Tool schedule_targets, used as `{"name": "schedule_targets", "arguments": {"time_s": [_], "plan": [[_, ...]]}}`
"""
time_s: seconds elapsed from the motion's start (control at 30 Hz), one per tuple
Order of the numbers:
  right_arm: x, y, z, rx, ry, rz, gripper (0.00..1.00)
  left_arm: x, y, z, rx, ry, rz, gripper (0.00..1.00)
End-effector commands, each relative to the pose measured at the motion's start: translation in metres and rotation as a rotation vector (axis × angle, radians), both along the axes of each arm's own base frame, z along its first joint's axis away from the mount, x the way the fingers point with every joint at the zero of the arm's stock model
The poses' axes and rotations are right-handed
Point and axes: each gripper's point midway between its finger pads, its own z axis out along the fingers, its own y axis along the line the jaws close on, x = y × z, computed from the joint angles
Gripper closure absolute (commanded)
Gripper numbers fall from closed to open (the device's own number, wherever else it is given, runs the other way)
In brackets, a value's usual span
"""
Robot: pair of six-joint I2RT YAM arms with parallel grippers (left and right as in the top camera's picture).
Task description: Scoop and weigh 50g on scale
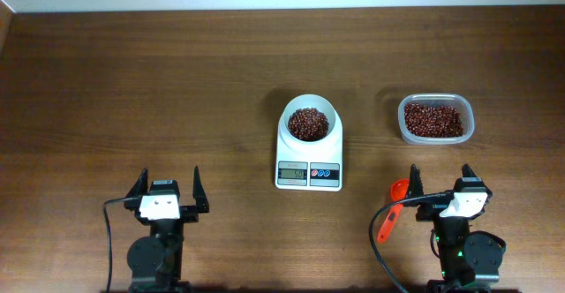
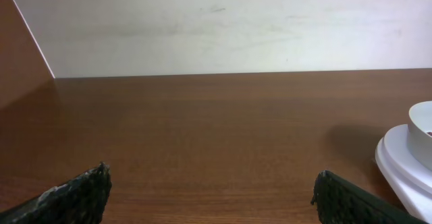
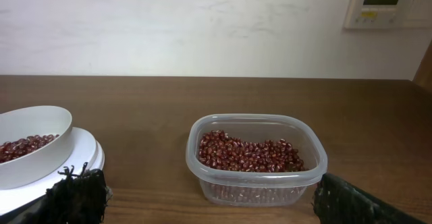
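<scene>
Both hands are idle at the near edge of the table [image 1: 177,81]. The left gripper [image 1: 169,180] has its fingers spread wide with nothing between them, and so does the right gripper [image 1: 441,174]. The beans [image 1: 308,123] I'm weighing sit as a small heap in the bowl [image 1: 287,116] on the scale [image 1: 307,175] at the middle of the table. The supply heap is in the clear tub [image 1: 435,97], well to its right. The orange scoop [image 1: 388,218] lies flat on the wood just beside the right gripper, apparently unheld. I can't read the display from up here, so I'd guess the job now is checking the figure and topping up if it's short. To do that well I'd take the scoop by its handle and dip shallow. I'd tip in only a few beans at a time and let the reading settle between pours. I count one scale, one bowl, one tub, one scoop, two heaps of beans and two grippers.
</scene>
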Motion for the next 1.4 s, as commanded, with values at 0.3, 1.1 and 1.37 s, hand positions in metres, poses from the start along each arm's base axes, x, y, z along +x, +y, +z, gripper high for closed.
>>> {"name": "schedule_targets", "arguments": {"time_s": [0.3,1.1,1.37], "plan": [[-0.0004,-0.0023,-0.0019,0.0,0.002,-0.012,0.01,-0.0006,0.0022,0.0004,-0.006,-0.005,0.011,0.01],[-0.0004,-0.0023,-0.0019,0.0,0.002,-0.012,0.01,-0.0006,0.0027,0.0002,-0.018,-0.005,0.014,0.02],[-0.0004,-0.0023,-0.0019,0.0,0.002,-0.012,0.01,-0.0006,0.0027,0.0003,-0.018,-0.006,0.014,0.01]]}}
